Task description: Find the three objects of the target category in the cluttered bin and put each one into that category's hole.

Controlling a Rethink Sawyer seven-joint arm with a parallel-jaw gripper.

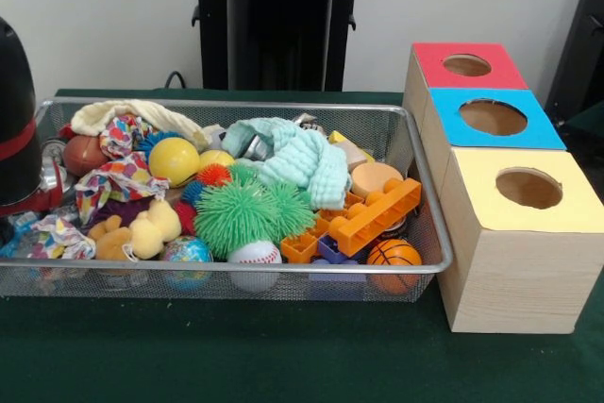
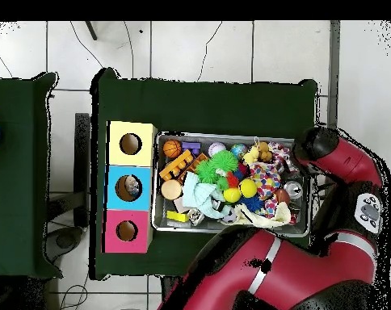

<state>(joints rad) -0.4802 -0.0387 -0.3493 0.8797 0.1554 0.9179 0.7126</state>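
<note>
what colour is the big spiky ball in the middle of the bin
Bright green. The spiky ball shows best in the front view.

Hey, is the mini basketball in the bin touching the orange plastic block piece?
Cannot tell. In the front view the basketball sits just below the orange block with no clear gap, but one may simply overlap the other; the overhead view doesn't settle it.

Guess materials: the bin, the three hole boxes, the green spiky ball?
Bin: metal wire mesh, silvery, see-through walls. Boxes: look like pale wood, grain visible on the sides, with matte red, blue and yellow tops. Green spiky ball: probably soft rubber, covered in thin floppy strands.
</note>
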